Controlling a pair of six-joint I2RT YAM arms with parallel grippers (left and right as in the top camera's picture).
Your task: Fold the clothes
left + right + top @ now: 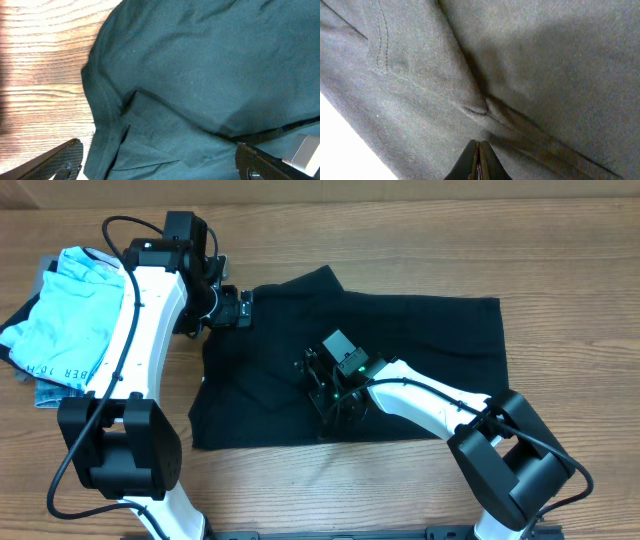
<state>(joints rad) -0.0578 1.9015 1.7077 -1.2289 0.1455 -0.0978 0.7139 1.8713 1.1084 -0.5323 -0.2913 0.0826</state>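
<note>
The right arm rises from its near right base, bends left and points the right gripper (479, 150) down on the middle of the black T-shirt (430, 360). Its fingers are pressed fully together at a small crease; whether they pinch cloth I cannot tell. The T-shirt lies spread on the table (560, 240). Farther, the left gripper (238, 308) hangs wide open and empty over the shirt's far left edge. The left arm partly covers a light blue folded garment (70, 305).
</note>
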